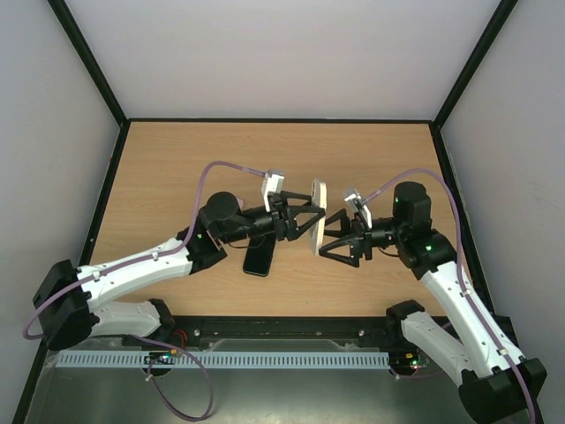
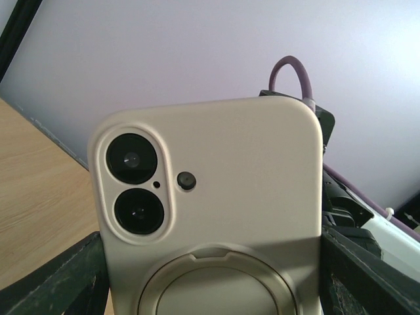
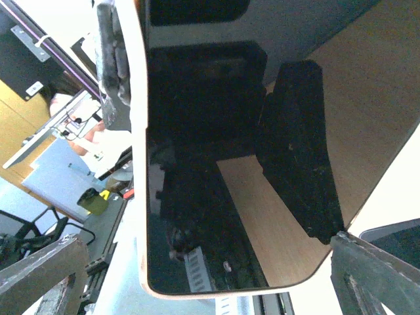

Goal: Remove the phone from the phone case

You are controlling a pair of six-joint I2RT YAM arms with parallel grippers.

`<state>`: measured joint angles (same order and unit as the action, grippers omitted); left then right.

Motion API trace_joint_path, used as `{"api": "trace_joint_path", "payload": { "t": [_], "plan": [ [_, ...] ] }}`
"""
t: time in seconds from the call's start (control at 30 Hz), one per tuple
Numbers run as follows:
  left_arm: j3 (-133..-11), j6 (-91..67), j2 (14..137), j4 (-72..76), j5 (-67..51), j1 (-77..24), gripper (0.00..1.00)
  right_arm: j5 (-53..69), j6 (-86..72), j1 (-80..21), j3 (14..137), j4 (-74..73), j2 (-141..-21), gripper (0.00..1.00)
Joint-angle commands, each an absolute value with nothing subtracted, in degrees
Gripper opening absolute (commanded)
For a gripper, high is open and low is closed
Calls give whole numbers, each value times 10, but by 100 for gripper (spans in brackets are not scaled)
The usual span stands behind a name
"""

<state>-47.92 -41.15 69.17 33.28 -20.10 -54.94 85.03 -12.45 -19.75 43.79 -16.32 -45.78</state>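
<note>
My left gripper (image 1: 305, 219) clamps the long edges of the cream phone case (image 2: 249, 197), back toward that wrist. The phone (image 3: 197, 197) screen faces my right gripper (image 1: 331, 237), spread wide just beside it. Its long axis runs away from my bases, above the wooden table (image 1: 177, 168), between pale walls (image 1: 282, 53).

left wrist | phone case (image 2: 216, 190); lower part cut off (frame edge)

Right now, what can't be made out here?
- phone case: lower half cut off by the left wrist view's bottom edge.
- Dark slab on the table: top view, left arm overlaps it.
- right pincer: contact with the case too small in top view.
</note>
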Motion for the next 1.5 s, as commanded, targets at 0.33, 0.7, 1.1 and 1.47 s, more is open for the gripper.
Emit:
{"api": "trace_joint_path", "payload": {
  "t": [0.33,0.7,1.1,1.47],
  "plan": [
    [-487,-437,693,440,-189,-557,40,774,-150,-200,433,-136,-453,98],
    [-438,-468,670,524,-182,-556,40,766,-157,-200,452,-149,-488,97],
    [-438,-494,713,575,-184,-555,39,844,-191,-201,442,-112,-473,99],
    [-434,-492,722,568,-173,-555,40,813,-205,-201,440,-98,-450,76]
  ]
}}
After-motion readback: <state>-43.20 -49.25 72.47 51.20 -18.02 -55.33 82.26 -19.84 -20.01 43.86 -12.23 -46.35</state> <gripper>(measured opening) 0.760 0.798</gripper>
